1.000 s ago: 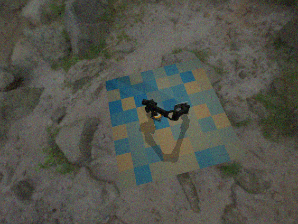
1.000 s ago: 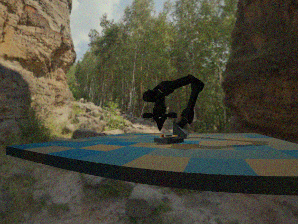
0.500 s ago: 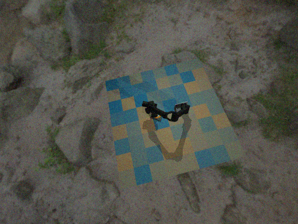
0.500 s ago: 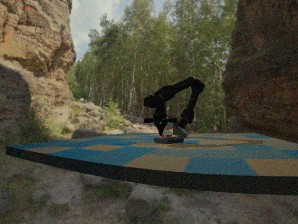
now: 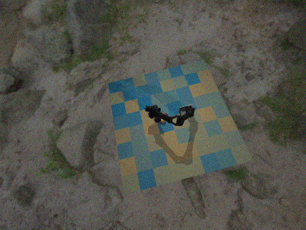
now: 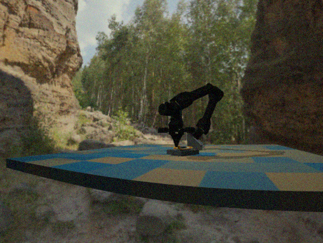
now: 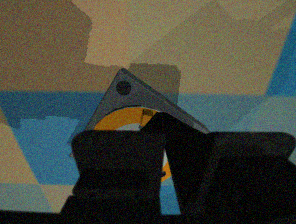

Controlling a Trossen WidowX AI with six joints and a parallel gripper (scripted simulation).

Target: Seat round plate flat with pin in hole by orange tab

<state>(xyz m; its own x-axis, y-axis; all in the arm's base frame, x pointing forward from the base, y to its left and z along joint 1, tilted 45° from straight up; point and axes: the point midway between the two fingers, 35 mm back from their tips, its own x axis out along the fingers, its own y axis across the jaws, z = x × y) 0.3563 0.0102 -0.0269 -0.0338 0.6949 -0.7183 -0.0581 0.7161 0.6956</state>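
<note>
Round orange plate (image 7: 120,120) sits on the grey square base (image 7: 131,96) mid-counter, near the arm's foot; dark tab patch (image 7: 146,115) shows just at the claw tip. Black claw (image 7: 161,131) is clenched on nothing, pointed down at the plate's right rim; contact can't be confirmed. Risk: pushing off-centre could jam the plate harder on the pin or overshoot the hole, since pin and hole are hidden. The blue-and-tan checkered counter (image 6: 172,176) has open room all round, edges well apart.
</note>
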